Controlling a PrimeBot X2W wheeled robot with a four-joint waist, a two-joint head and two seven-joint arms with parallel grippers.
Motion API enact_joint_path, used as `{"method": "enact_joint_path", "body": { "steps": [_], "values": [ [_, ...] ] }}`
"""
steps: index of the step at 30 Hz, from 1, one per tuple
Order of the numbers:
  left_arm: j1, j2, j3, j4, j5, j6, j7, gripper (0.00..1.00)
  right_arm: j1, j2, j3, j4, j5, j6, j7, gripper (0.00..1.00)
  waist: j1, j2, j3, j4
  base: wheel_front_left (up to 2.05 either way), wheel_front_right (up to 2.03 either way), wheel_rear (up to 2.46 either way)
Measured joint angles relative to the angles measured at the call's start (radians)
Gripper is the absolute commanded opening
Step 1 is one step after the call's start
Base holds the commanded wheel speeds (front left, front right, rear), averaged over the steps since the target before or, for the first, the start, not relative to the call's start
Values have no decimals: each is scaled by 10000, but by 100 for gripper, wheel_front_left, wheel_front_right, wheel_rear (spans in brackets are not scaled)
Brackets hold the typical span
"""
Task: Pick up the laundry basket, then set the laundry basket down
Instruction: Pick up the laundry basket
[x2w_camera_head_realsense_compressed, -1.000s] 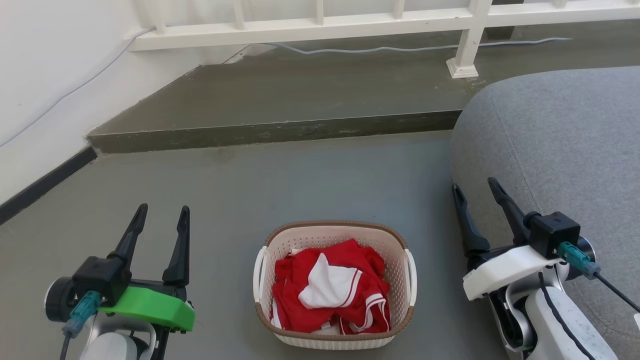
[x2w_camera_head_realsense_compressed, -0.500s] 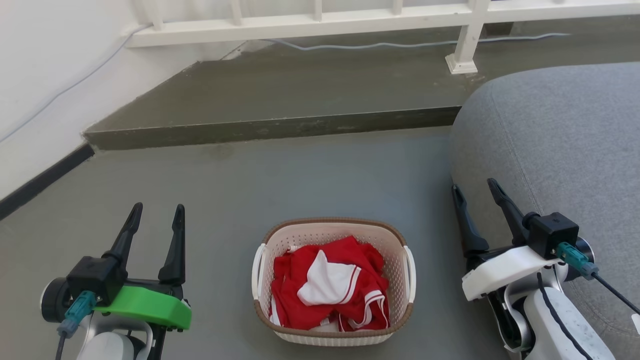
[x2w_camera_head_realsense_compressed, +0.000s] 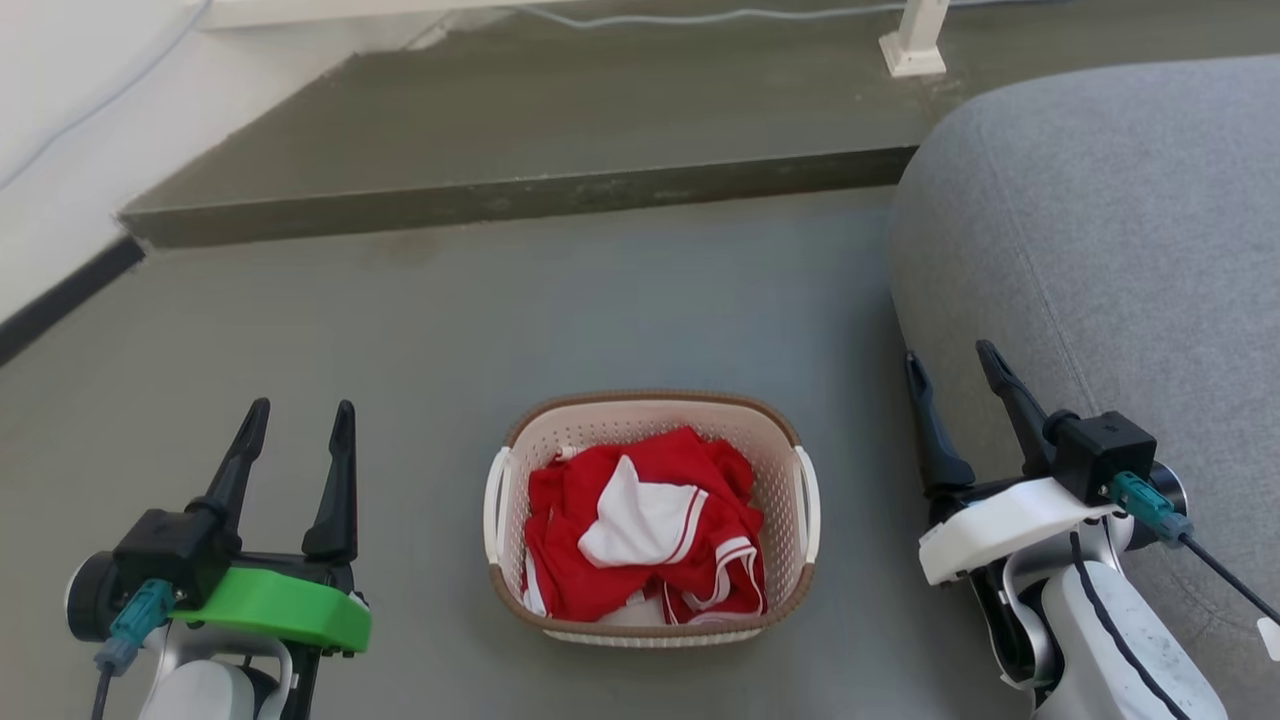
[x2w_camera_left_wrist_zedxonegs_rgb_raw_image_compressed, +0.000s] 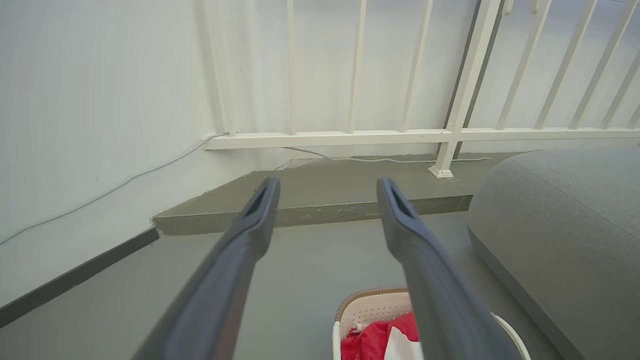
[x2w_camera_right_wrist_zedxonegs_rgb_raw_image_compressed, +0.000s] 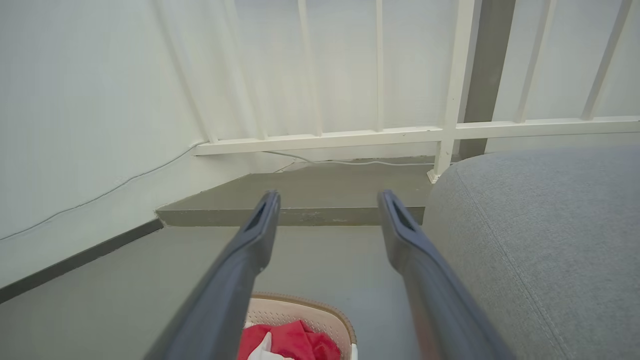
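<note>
The laundry basket (x2w_camera_head_realsense_compressed: 775, 470) stands on the grey floor at the bottom centre of the head view, cream with perforated walls, a brown rim and white side handles. Red and white clothes (x2w_camera_head_realsense_compressed: 640, 530) lie crumpled inside it. My left gripper (x2w_camera_head_realsense_compressed: 300, 410) is open to the basket's left, well apart from it, with nothing between its fingers. On the basket's right my right gripper (x2w_camera_head_realsense_compressed: 950, 355) is open too, empty, beside the sofa. A corner of the laundry basket (x2w_camera_left_wrist_zedxonegs_rgb_raw_image_compressed: 367, 312) shows at the bottom of the left wrist view, behind my left gripper (x2w_camera_left_wrist_zedxonegs_rgb_raw_image_compressed: 327, 187). The laundry basket (x2w_camera_right_wrist_zedxonegs_rgb_raw_image_compressed: 300, 310) also sits low in the right wrist view under my right gripper (x2w_camera_right_wrist_zedxonegs_rgb_raw_image_compressed: 327, 200).
A grey upholstered sofa (x2w_camera_head_realsense_compressed: 1100, 230) fills the right side, close to my right arm. A raised concrete step (x2w_camera_head_realsense_compressed: 520, 195) runs across the back, with a white railing post (x2w_camera_head_realsense_compressed: 912, 40) and a cable on it. A white wall with dark skirting (x2w_camera_head_realsense_compressed: 60, 295) closes the left.
The head camera has tilted downward, so the whole scene has shifted up in the picture. Both open grippers have come down a little.
</note>
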Motion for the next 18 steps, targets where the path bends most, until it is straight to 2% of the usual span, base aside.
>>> {"method": "enact_joint_path", "body": {
  "steps": [6,18],
  "values": [
    [-378,100,-58,15,-188,-2,0,100,-207,42,-111,-2,-79,-238,0,100,0,0,658,-111,0,0,0],
    [-1366,723,-882,303,-779,-12,0,100,-900,253,-121,228,-253,-435,-2,100,0,0,2116,-250,0,0,0]
  ]
}}
